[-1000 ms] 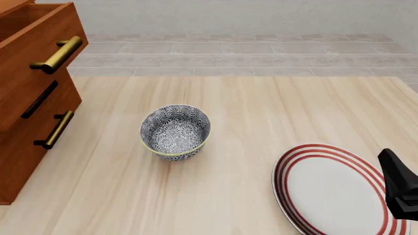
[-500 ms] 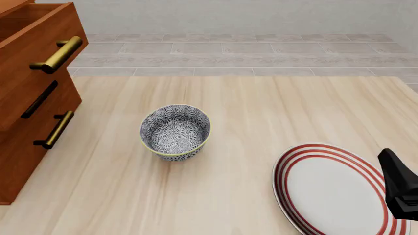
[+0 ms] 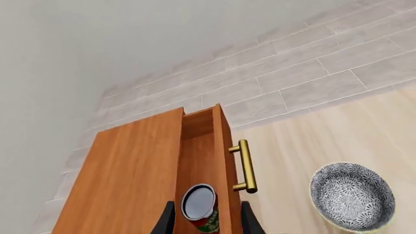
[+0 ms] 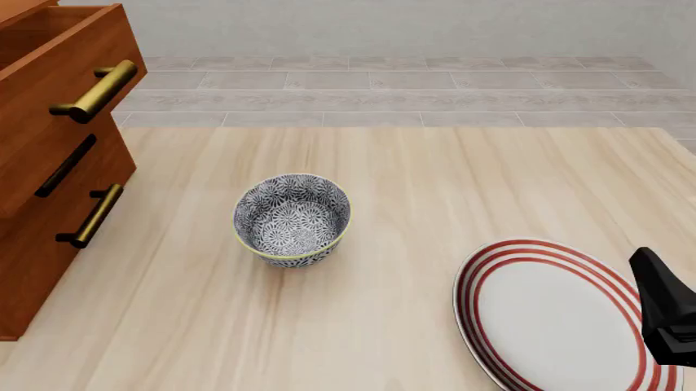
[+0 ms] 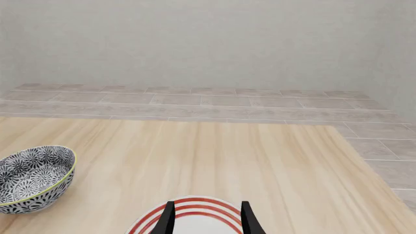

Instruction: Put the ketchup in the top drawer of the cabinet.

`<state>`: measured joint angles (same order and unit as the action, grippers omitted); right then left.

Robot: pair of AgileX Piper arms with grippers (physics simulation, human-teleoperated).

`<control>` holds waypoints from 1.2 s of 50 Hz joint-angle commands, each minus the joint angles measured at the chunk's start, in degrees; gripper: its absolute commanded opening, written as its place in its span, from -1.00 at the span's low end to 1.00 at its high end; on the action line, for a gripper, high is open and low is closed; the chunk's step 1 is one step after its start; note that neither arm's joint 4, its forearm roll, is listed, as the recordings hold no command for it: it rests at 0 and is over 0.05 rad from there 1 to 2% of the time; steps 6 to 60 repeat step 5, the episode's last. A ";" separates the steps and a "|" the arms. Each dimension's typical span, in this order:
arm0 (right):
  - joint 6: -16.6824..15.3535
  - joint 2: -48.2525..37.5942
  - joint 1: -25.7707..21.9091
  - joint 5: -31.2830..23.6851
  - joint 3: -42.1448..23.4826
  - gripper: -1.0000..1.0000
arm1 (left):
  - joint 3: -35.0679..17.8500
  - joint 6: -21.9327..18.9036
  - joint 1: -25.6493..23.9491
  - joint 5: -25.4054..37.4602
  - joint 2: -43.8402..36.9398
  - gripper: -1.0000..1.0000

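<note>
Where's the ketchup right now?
The ketchup shows only in the left wrist view, below the fingers of the left gripper, inside the open top drawer of the cabinet, left of its brass handle.

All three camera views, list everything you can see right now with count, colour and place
cabinet: one, reddish-brown wood, far left of table
top drawer: one, pulled open, brass handle
ketchup: one, red with grey top, inside the open drawer, below the left claw's fingers
bowl: one, grey patterned, table centre
plate: one, white with red rings, near right
left claw: open, over the drawer
right claw: open, over the plate
</note>
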<state>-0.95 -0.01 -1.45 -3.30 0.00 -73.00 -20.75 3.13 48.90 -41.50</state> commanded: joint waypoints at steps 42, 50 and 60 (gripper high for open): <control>0.00 0.00 0.00 0.00 0.00 1.00 | 2.18 0.56 -6.36 2.51 5.60 1.00; 0.00 0.00 0.00 0.00 0.00 1.00 | 2.18 0.56 -6.36 2.51 5.60 1.00; 0.00 0.00 0.00 0.00 0.00 1.00 | 2.18 0.56 -6.36 2.51 5.60 1.00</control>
